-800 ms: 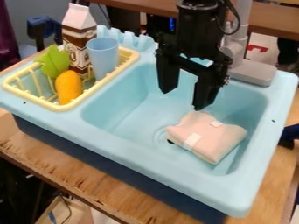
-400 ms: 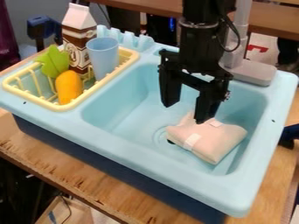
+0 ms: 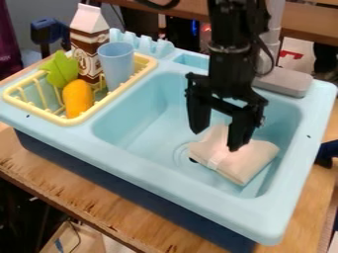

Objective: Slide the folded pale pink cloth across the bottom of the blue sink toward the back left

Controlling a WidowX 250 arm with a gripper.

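The black gripper (image 3: 216, 142) hangs inside the light blue sink basin, its fingers spread apart with nothing held between them. Its right finger overlaps the folded pale pink cloth (image 3: 245, 165) in the view; whether the two touch, I cannot tell. The left finger stands beside the cloth's upper left edge. Lying at the right part of the basin floor, the cloth covers part of the round drain. Part of the cloth's upper side is hidden behind the gripper.
A yellow rack (image 3: 80, 119) at the left holds a brown and white carton (image 3: 89, 44), a blue cup (image 3: 117, 64), a green leafy toy (image 3: 61, 69) and an orange-yellow toy (image 3: 78, 98). The grey faucet base (image 3: 288, 81) stands behind the basin, whose raised rim (image 3: 191, 178) surrounds the gripper.
The gripper has come down and slightly to the right, toward the cloth, with its fingers still apart. The cloth and the rack's contents have kept their places.
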